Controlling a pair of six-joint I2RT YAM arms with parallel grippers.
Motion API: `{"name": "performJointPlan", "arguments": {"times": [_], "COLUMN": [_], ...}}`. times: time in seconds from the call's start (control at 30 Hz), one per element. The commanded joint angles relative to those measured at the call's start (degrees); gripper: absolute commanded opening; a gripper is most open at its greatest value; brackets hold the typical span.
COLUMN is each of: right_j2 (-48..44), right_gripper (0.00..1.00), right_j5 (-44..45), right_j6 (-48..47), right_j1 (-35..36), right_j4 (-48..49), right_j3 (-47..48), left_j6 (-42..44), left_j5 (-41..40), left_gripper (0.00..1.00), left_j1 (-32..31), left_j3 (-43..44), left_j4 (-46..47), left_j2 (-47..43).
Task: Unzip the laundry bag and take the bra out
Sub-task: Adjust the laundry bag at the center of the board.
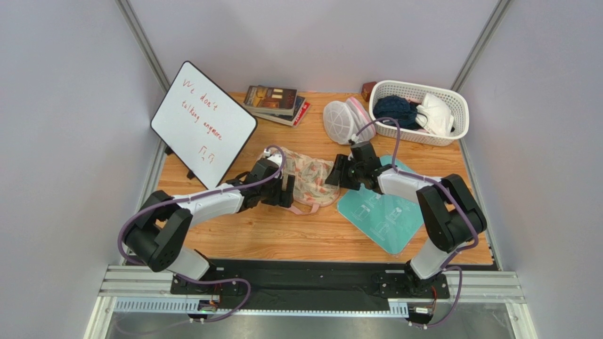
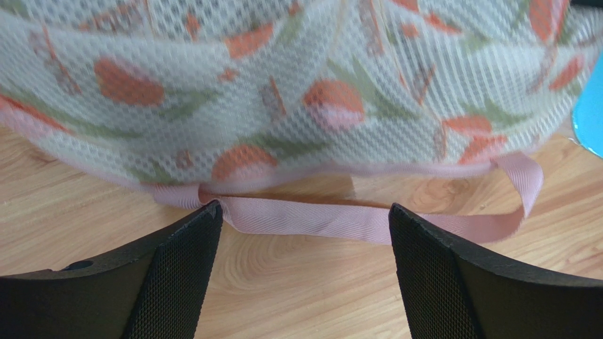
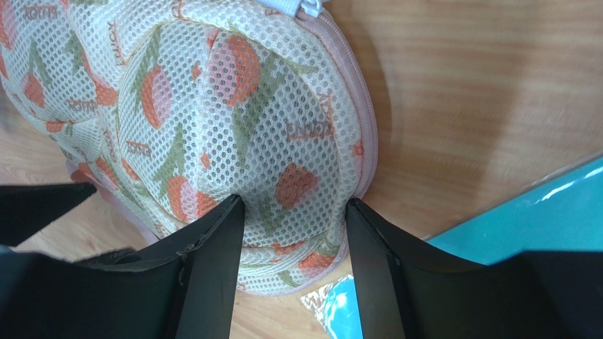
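The laundry bag (image 1: 309, 178), cream mesh with orange floral print and pink edging, lies flat mid-table between both grippers. My left gripper (image 1: 286, 192) is open at its near-left edge. In the left wrist view the bag (image 2: 297, 92) fills the top, and its pink loop strap (image 2: 311, 220) lies across the gap at my fingertips (image 2: 304, 212). My right gripper (image 1: 337, 174) is at the bag's right lobe. In the right wrist view its fingers (image 3: 230, 219) pinch that lobe (image 3: 283, 141) between them. A white zipper pull (image 3: 306, 7) shows at the top edge. The bra is hidden.
A teal mat (image 1: 382, 212) lies right of the bag, under the right arm. At the back stand a whiteboard (image 1: 203, 123), stacked books (image 1: 274, 104), a white mesh dome bag with pink rim (image 1: 345, 121) and a white basket (image 1: 460, 113) of clothes.
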Motion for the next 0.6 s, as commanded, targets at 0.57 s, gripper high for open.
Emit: {"name": "performJointPlan", "arguments": {"times": [0.57], "right_j2": [-29.0], "right_gripper": [0.85], "right_j5": [6.0], "right_j6": [5.2], "right_j1": [21.9], "right_j4": [-19.3], "right_j3": [-6.6], "left_j6": [4.8], "left_j5": [-2.1], "left_gripper": [0.93], "left_j1": [1.5], "left_j3": [5.6], "left_j4": [-3.1], "left_j2": [-2.5]}}
